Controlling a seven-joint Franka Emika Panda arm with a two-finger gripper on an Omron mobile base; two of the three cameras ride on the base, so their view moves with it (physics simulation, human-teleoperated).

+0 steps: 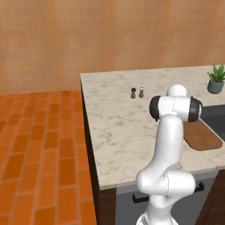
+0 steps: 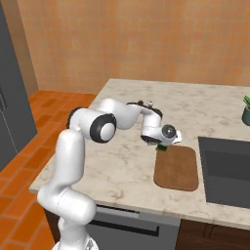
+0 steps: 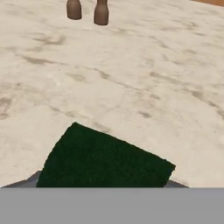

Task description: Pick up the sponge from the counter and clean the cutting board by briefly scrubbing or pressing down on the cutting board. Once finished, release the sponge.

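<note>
An orange tiled floor (image 1: 39, 145) is seen at the left, with a tan tiled wall (image 1: 110, 35) behind. A dark tall unit (image 2: 12, 107) stands at the left edge of the right base view. The desk (image 1: 118, 127), beige-white marbled stone with a pale thick edge, is set over dark cabinets. Two small shakers (image 1: 137, 92) are placed near its middle. Further right, the reddish-brown cutting board (image 2: 177, 168) lies flat, beside a dark sink (image 2: 227, 171) and a potted plant (image 1: 215, 80). The pincer (image 2: 162, 145) is lowered at the board's far left corner, closed on the sponge (image 3: 103, 159), whose dark green rough face is shown just above the marble.
</note>
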